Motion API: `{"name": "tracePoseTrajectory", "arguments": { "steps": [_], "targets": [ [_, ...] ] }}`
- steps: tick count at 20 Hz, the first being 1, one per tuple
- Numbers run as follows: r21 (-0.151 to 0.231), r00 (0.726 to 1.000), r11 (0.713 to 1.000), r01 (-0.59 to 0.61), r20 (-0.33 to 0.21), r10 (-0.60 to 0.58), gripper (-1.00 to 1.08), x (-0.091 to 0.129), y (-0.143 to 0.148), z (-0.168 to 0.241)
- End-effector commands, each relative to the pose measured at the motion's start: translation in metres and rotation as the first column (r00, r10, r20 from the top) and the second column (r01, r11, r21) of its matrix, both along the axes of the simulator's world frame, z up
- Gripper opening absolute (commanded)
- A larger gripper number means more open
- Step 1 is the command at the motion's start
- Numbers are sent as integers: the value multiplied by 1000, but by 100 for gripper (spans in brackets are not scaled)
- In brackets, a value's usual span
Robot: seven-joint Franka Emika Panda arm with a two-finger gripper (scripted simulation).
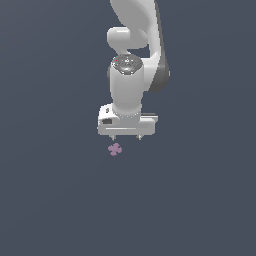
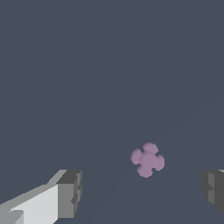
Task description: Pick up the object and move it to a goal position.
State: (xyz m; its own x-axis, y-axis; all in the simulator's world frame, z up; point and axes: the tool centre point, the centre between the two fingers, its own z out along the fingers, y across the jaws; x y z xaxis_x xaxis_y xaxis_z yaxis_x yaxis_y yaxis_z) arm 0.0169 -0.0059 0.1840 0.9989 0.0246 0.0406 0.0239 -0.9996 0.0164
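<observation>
The object is a tiny pale purple clover-shaped flat piece lying on the dark grey floor. It also shows in the wrist view. My white gripper hangs just above it and slightly toward the exterior view's right, with its short fingers pointing down. In the wrist view the gripper is open and empty. Its two grey fingertips stand far apart, and the object lies a little beyond the line between them, not touched.
The dark grey floor spreads flat on all sides. The white arm rises out of the top of the exterior view. No goal marker shows.
</observation>
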Motion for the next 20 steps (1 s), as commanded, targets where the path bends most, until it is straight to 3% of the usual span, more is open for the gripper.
{"name": "tracePoseTrajectory", "arguments": {
  "steps": [1, 12, 20],
  "targets": [
    [-1, 1000, 1000, -7, -1, 7, 100, 0, -1, -2],
    [-5, 992, 992, -122, -13, 122, 100, -8, -17, -32],
    [-2, 958, 959, -284, -29, 284, 100, -23, -38, -73]
  ]
}}
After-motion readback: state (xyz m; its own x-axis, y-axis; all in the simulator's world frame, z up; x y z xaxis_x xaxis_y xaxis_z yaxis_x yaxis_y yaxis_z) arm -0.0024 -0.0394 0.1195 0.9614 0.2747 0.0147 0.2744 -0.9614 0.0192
